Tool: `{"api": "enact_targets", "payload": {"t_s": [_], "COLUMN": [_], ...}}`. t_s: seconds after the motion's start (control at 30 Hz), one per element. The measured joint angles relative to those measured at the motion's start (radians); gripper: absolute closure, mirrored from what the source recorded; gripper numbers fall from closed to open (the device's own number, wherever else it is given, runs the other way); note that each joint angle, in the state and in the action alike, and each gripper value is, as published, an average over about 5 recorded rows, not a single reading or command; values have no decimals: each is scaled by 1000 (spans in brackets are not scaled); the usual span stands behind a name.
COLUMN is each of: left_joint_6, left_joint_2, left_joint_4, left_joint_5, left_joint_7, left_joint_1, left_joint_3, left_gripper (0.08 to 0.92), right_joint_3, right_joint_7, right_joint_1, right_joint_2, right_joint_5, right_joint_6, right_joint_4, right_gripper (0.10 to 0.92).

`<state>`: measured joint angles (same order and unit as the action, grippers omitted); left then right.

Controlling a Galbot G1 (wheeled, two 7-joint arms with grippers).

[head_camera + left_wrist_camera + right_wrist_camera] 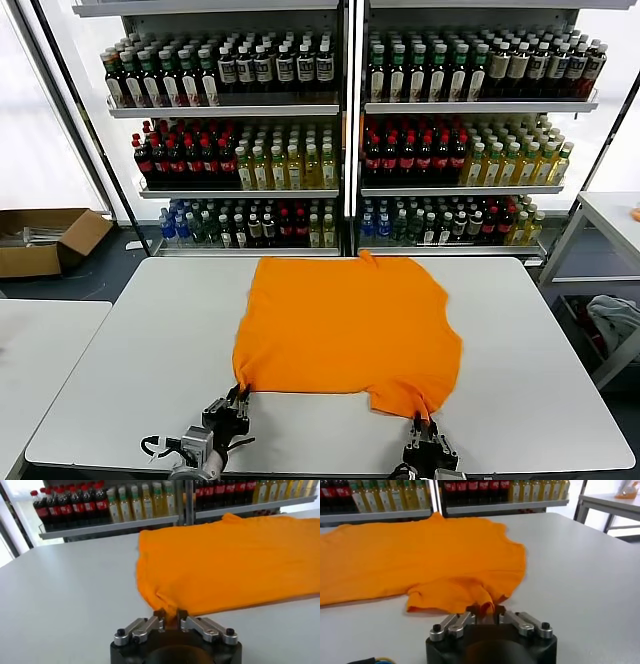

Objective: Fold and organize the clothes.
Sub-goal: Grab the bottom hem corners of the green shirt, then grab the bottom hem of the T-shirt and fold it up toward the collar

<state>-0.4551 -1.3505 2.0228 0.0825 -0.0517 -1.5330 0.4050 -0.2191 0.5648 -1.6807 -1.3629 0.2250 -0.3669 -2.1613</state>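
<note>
Behind, glass-fronted shelves of bottled drinks (350, 140); in front, pale grey bench (130, 370). Left gripper (170, 620) at the near edge, fingers (161, 616) closed on a pinch of the near-left corner of the bright orange short-sleeved T-shirt of soft fabric (345, 335). Right gripper (480, 612) likewise at the near edge, fingers (470, 612) clamped on the near-right corner, a bunched flap. Outward from both grips: shirt spread flat on the bench, running straight away toward the far side, long axis left to right, far edge just short of the shelves. Each arm at its own corner, the right one nearer the robot. Probably a fold carried away from the robot, near side over the far part, both corners lifted level. Off left, cardboard box (45, 240) on the floor.
</note>
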Motion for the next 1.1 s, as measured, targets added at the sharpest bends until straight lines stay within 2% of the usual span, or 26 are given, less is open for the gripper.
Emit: {"api": "enact_targets", "payload": {"t_s": [0.1, 0.63, 1.1], "left_joint_6": [7, 84, 165], "left_joint_2": [-4, -25, -22], "left_joint_4": [1, 12, -77], "left_joint_5": [0, 56, 142], "left_joint_7": [-2, -30, -46], "left_joint_1": [1, 52, 184], "left_joint_3": [-1, 0, -11], "left_gripper": [912, 917, 917], "right_joint_3": [-2, -23, -34], "right_joint_7": [-8, -62, -102], "right_joint_1": [1, 56, 264], "right_joint_2": [2, -14, 0], "right_joint_5": [-12, -109, -119], "right_joint_6": [10, 81, 64], "right_joint_4": [-11, -44, 49], "right_gripper": [919, 919, 919]}}
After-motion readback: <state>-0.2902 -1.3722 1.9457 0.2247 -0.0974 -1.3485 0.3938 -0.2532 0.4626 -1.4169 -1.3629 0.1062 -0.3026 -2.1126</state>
